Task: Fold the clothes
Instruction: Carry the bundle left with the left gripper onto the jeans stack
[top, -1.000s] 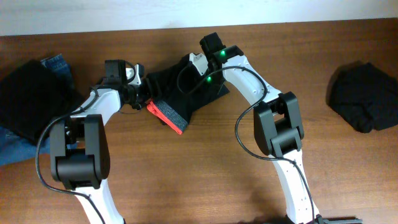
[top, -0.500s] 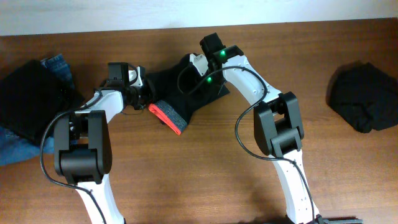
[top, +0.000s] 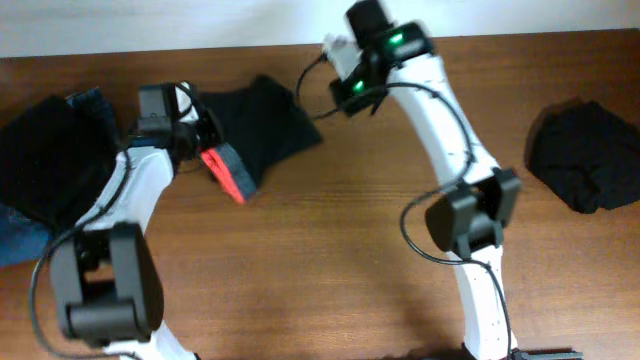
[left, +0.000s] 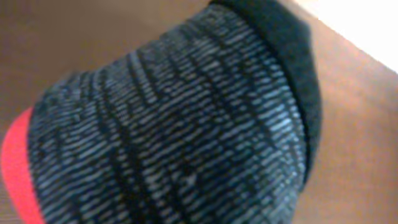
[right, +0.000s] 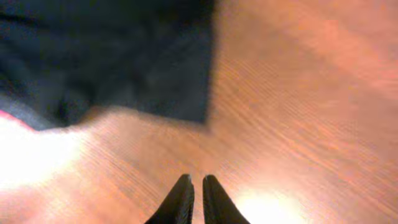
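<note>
Soft black trousers (top: 265, 120) are gripped at ribbed grey, red-edged waistband (left: 186, 124) by L claw (top: 205, 152); R claw (right: 193, 188) is seen closed, cloth ahead-left, over woodgrain table (right: 298, 93).

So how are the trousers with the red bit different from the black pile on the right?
The trousers show a grey waistband and red trim; the pile is plain black. The trousers lie against the left gripper; the pile sits alone. Both are dark cloth on the table.

White arms (top: 440, 110), black joints (top: 470, 215), green lights (top: 395, 40)
</note>
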